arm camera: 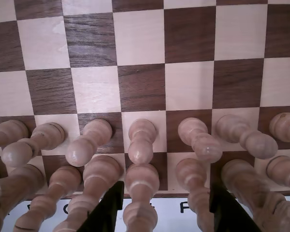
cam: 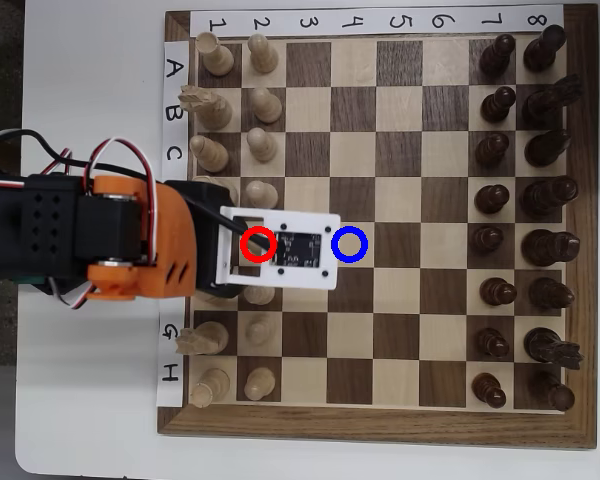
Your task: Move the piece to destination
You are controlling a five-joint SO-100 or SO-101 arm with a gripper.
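Eight pale beige pawns (cam: 264, 145) meant for column 2 of the chessboard (cam: 380, 425), turned from smooth light wood with round heads and flared bases. Seen close in the wrist view as a tilted rank of bulbous, faintly grained shapes (arm camera: 141, 140), with taller pale pieces (arm camera: 141, 193) crowded behind them at the near edge. Cannot tell from that view alone which pawn is the piece.

Hidden in the overhead view: piece covered by a flat white rectangular plate (cam: 290, 252) on the end of the arm (cam: 130, 240), right where a drawn red ring (cam: 258, 244) sits in row E, column 2. Placed on its starting rank, then, among its fellows, not lifted in any way visible.

Marked by a drawn blue ring, the destination (cam: 350, 244): a pale satin wood square in row E, column 4, two squares to the right of the red ring in the overhead view, bare and well apart from the dark brown pieces (cam: 490, 200) along the far right columns.

Spread wide, the jaws: two matte black angular fingers (arm camera: 108, 208) poking up from the bottom of the wrist view, well apart, with several pale pieces between them and nothing pinched.

Glossy orange and black plastic on the arm, with red, white and black wires looping over it. Walnut-dark and maple-pale squares with visible grain, framed in brown wood, resting on a white desk (cam: 90, 400).
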